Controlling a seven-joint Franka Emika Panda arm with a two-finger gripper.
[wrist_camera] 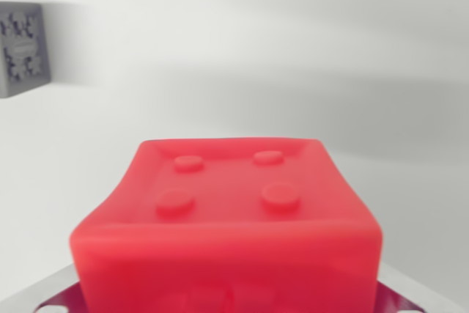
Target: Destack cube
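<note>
A red cube [227, 218] with four round studs on its top face fills the lower middle of the wrist view, very close to the camera. Its sides look slightly squeezed. My gripper [229, 295] is shut on it, and the cube hides the fingers. Only bits of the gripper's metal body [53, 297] show at the bottom corners. A grey cube [23, 48] with a patterned face rests on the white surface at the wrist view's far left, well apart from the red cube.
A plain white tabletop [293, 56] spreads behind and around the red cube. Soft shadows lie across it. The picture's left edge cuts off the grey cube.
</note>
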